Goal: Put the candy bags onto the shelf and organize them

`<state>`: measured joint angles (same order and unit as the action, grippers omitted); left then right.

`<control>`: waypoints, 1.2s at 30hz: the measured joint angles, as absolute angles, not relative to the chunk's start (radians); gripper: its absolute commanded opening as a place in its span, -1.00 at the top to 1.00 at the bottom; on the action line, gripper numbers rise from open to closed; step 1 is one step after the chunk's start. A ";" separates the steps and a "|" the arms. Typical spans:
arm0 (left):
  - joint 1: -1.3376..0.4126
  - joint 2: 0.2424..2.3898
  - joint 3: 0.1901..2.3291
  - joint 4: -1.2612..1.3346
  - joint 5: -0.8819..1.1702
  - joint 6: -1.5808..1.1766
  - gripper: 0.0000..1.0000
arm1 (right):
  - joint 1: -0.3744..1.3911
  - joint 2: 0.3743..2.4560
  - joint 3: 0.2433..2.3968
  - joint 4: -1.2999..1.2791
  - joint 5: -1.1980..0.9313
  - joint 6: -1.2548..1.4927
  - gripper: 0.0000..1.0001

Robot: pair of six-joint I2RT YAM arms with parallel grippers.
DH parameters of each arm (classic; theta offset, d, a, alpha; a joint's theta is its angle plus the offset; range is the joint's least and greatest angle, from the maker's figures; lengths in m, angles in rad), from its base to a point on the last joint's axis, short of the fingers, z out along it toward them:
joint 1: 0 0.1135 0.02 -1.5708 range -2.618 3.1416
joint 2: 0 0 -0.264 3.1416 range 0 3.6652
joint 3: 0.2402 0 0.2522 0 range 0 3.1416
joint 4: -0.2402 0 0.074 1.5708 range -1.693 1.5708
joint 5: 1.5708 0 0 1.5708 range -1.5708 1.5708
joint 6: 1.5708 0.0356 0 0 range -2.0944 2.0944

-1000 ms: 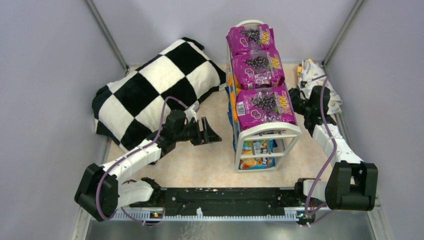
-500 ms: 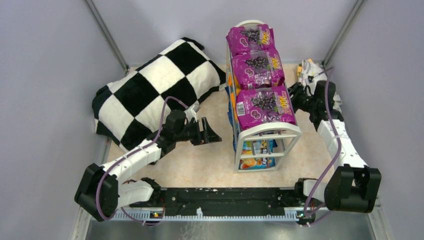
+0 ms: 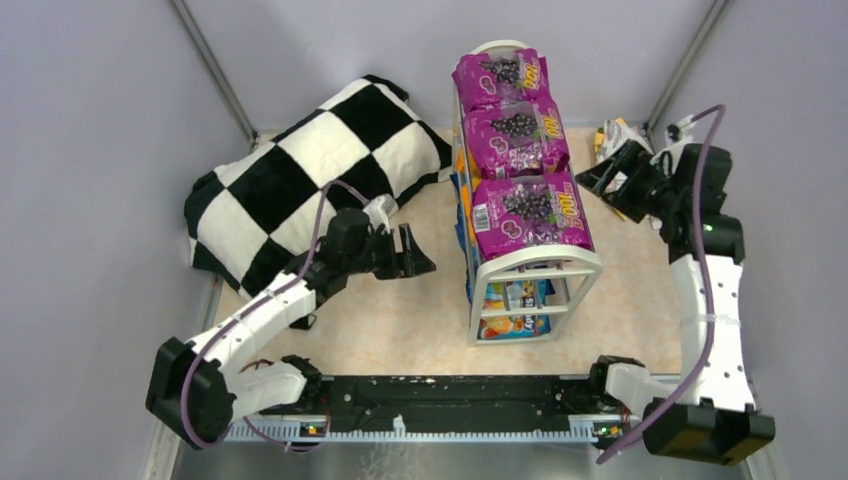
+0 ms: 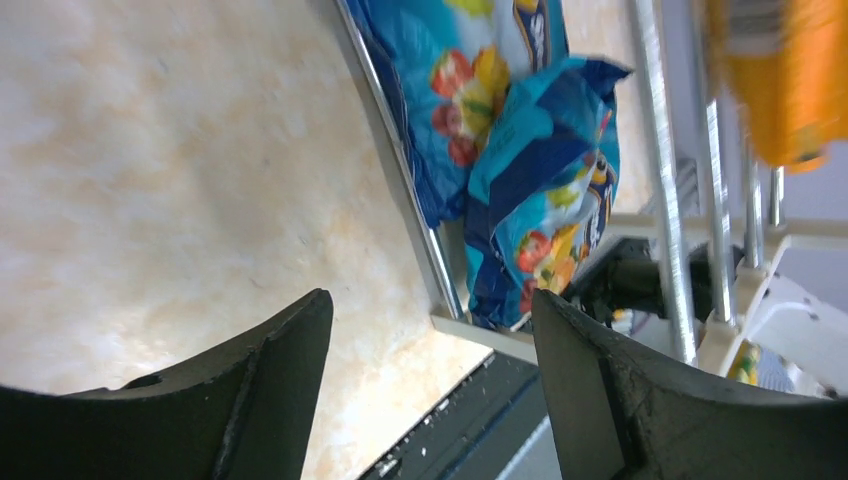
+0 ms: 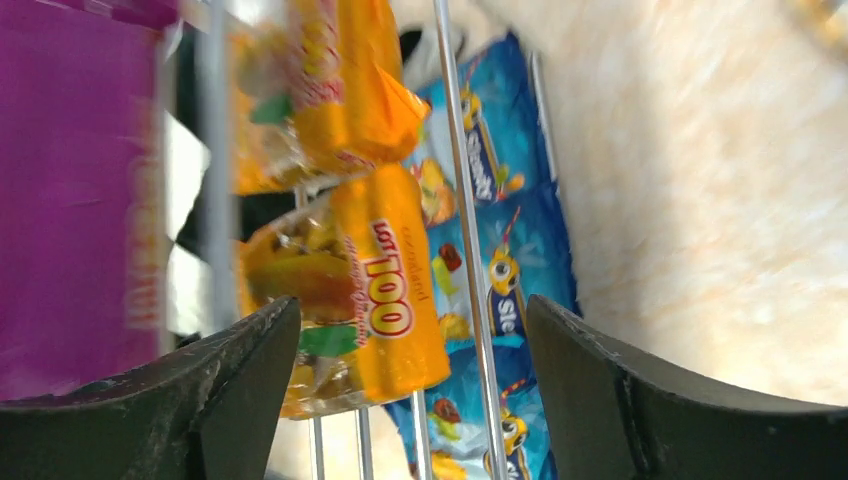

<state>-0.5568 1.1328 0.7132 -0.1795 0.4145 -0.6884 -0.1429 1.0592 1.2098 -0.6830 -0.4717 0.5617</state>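
Your left gripper (image 3: 415, 255) and right gripper (image 3: 603, 180) both stand open, holding nothing. The candy bags (image 3: 617, 137) lie on the shelf (image 3: 535, 263) (purple bags (image 3: 520, 130) already on top). They look light, soft and slippery, so pinch a crimped edge, not the puffy middle.

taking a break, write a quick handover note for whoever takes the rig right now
Left gripper: open, empty, low on the left of the shelf.
Right gripper: open, empty, right of the shelf, next to the crumpled white things in the far right corner.
Done: three purple bags on the top tier, orange bags below, blue bags lowest.
Left: no candy bags, apparently, need shelving.
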 measured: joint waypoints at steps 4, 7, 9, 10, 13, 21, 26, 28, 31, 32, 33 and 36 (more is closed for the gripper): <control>-0.545 1.072 0.858 -0.297 0.294 -0.624 -0.67 | -0.143 0.999 1.407 -0.791 -0.352 0.484 -0.83; -0.539 1.024 0.979 -0.350 0.236 -0.598 -0.76 | -0.143 0.958 1.559 -0.843 -0.260 0.434 -0.90; -0.537 0.991 1.066 -0.372 0.202 -0.588 -0.85 | -0.141 0.926 1.648 -0.860 -0.206 0.406 -0.91; -0.537 0.970 1.107 -0.377 0.184 -0.580 -0.92 | -0.138 0.913 1.679 -0.863 -0.186 0.397 -0.91; -0.537 0.909 1.197 -0.380 0.141 -0.537 -0.97 | -0.100 0.861 1.775 -0.863 -0.111 0.366 -0.97; -0.537 0.715 1.381 -0.360 -0.023 -0.233 -0.98 | 0.027 0.712 1.822 -0.822 0.025 0.294 -0.97; -0.537 0.562 1.385 -0.282 -0.096 -0.078 -0.98 | 0.084 0.591 1.719 -0.742 0.096 0.253 -0.97; -0.537 0.519 1.383 -0.250 -0.111 -0.039 -0.98 | 0.100 0.551 1.691 -0.730 0.127 0.243 -0.97; -0.537 0.484 1.382 -0.214 -0.130 0.006 -0.97 | 0.118 0.524 1.682 -0.707 0.174 0.223 -0.97; -0.537 0.482 1.383 -0.208 -0.138 0.017 -0.97 | 0.124 0.521 1.682 -0.697 0.186 0.216 -0.97; -0.537 0.482 1.385 -0.208 -0.146 0.026 -0.97 | 0.129 0.521 1.682 -0.690 0.192 0.210 -0.97; -0.537 0.490 1.386 -0.212 -0.175 0.048 -0.97 | 0.144 0.521 1.666 -0.668 0.201 0.191 -0.97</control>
<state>-0.5373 0.4896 1.3861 -0.2119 -0.1753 0.0479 0.1436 0.5213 1.6657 -0.6678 0.2008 0.1905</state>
